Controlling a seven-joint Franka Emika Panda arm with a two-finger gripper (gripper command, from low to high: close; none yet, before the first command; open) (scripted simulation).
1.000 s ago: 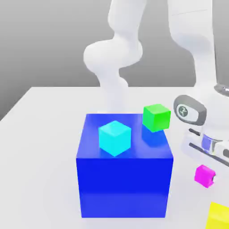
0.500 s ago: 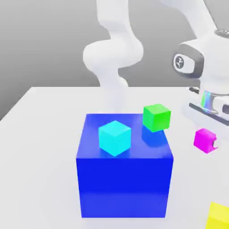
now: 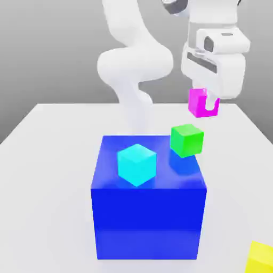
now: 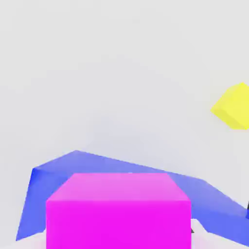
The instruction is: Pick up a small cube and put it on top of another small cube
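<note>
Magenta-pink, rigid and probably light, the small plain cube [image 3: 200, 102] sits clamped by its opposite flat faces in your gripper [image 3: 207, 105], above the green cube [image 3: 186, 139].

Big cube [image 3: 148, 213] on the table [image 3: 48, 160]. On its top: one cube [image 3: 137, 164] toward the exterior view's left, another [image 3: 186, 139] at the far right corner. Small cube [image 3: 200, 102] in the gripper [image 3: 205, 105], above the big cube's far right corner. A further cube [image 3: 261, 257] on the table, right of the big cube.
</note>
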